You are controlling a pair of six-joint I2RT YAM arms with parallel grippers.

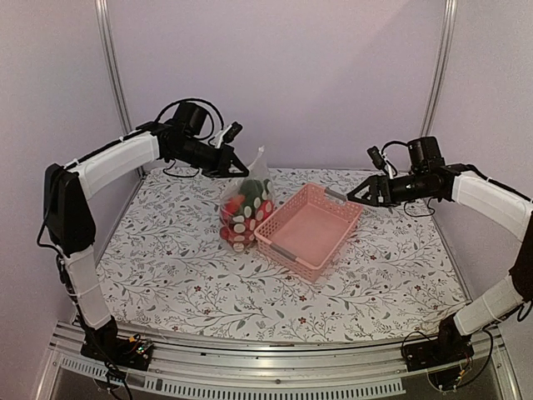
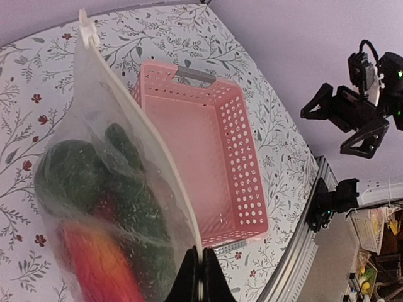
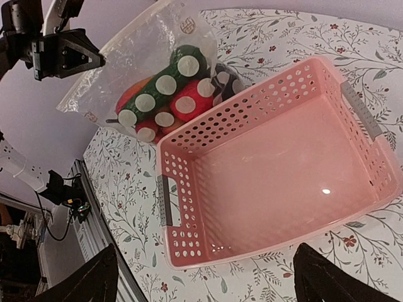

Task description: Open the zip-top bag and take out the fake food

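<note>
The left gripper (image 1: pixel 237 167) is clamped tight on the sealed top strip of the transparent, crinkly zip-top plastic bag with white dots (image 1: pixel 246 207). It holds the bag upright over the floral-patterned table surface (image 1: pixel 166 275), toward the far edge and left of the middle. The bag hangs just beside the left wall of the pink slotted plastic basket (image 1: pixel 283 254). Whether its bottom rests on the surface I cannot tell. The glossy plastic fake food (image 1: pixel 242 218), red and green pieces, is bunched in the lower half of the bag, and the seal looks closed. The right gripper (image 1: pixel 351 198) stands wide and empty, above the basket's far right corner and well apart from the bag. The step in hand appears to be presenting the bag for opening. Next, the right gripper probably has to cross over the basket and take the free end of the seal, near the small white tab (image 2: pixel 85 24). It would then pull against the left grip without dragging the bag loose.
</note>
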